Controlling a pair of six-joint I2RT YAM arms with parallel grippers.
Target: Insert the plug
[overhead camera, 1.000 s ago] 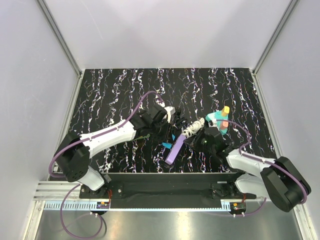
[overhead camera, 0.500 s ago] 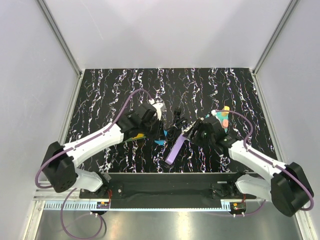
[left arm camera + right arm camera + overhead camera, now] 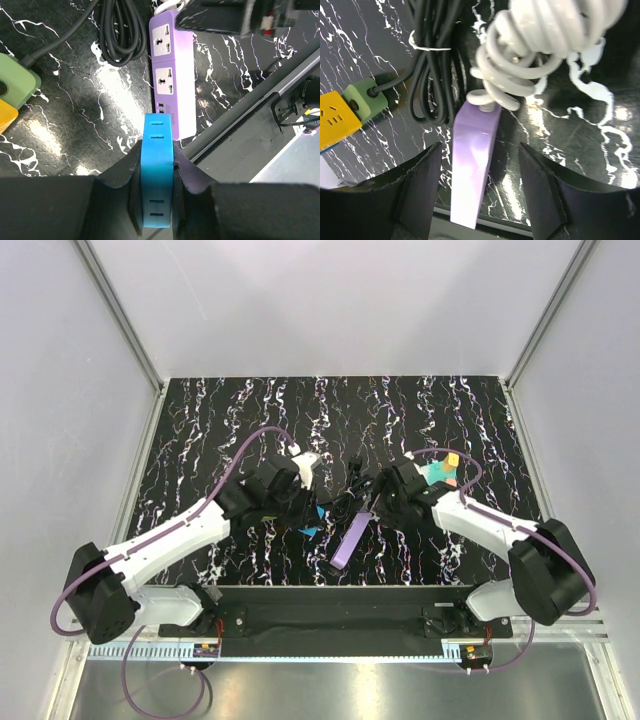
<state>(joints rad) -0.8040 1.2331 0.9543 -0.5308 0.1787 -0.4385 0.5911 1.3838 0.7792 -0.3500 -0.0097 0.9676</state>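
A purple power strip (image 3: pixel 348 541) lies on the black marbled table, its sockets facing left in the left wrist view (image 3: pixel 167 75). Its coiled white cable (image 3: pixel 540 55) lies at its far end. My left gripper (image 3: pixel 156 195) is shut on a blue plug (image 3: pixel 158 175) and holds it to the left of the strip's far end; the plug shows as blue in the top view (image 3: pixel 312 512). My right gripper (image 3: pixel 480 195) is open, its fingers either side of the strip (image 3: pixel 472 160) near the cable end.
A bundled black cable (image 3: pixel 432 60) lies beside the strip, leading to a green adapter (image 3: pixel 365 97) next to a yellow one (image 3: pixel 335 120). A teal, yellow and orange adapter (image 3: pixel 445 468) sits beyond the right arm. The table's front rail (image 3: pixel 340 595) is close.
My left arm has pulled back toward the near left, carrying the blue plug. My right gripper has moved left and farther out, now over the strip's cable end.
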